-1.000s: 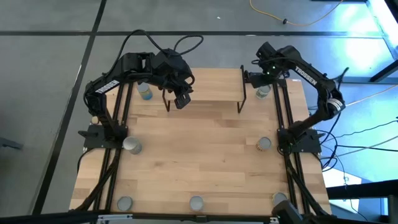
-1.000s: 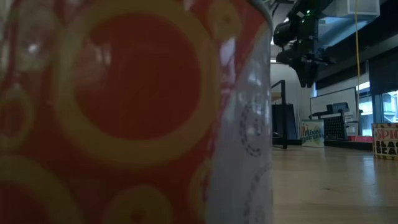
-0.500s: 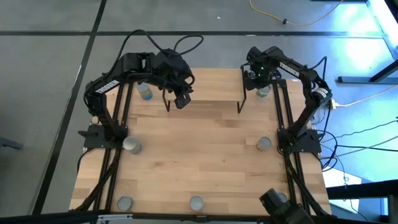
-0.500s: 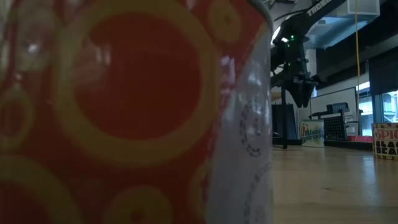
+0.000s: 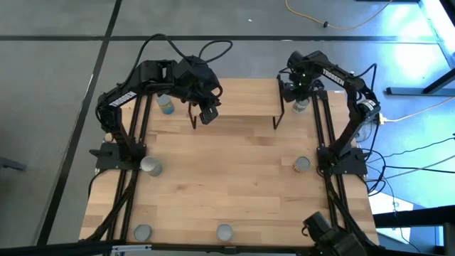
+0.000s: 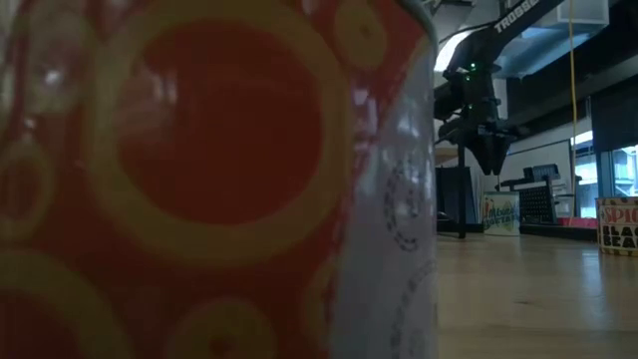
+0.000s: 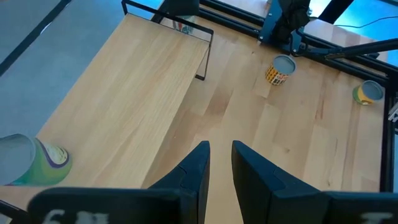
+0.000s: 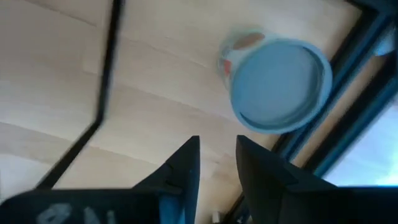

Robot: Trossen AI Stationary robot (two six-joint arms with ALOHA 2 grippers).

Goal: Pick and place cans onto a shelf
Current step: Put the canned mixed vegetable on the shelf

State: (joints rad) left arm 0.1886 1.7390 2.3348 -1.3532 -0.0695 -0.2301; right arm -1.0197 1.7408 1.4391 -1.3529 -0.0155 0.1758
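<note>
The shelf (image 5: 234, 99) stands at the far middle of the table on black legs, its board bare. My left gripper (image 5: 207, 114) hovers over the shelf's left near edge, fingers nearly together and empty; the left wrist view shows them (image 7: 219, 155) above the board (image 7: 124, 93). My right gripper (image 5: 296, 88) hangs above a can (image 5: 301, 106) that stands on the table by the shelf's right end. The right wrist view shows this can's round top (image 8: 280, 84) ahead of the narrow fingers (image 8: 217, 155). In the low view the right gripper (image 6: 488, 152) points down.
Other cans stand on the table: far left (image 5: 166, 105), mid left (image 5: 151, 166), mid right (image 5: 302, 165), and three at the near edge (image 5: 143, 232) (image 5: 225, 232). An orange-red can (image 6: 199, 179) fills the low view's left. Black frame rails run along both sides.
My right gripper has come down and a little toward the near edge, over the can by the shelf's right end, while its elbow has swung inward. My left arm has kept still.
</note>
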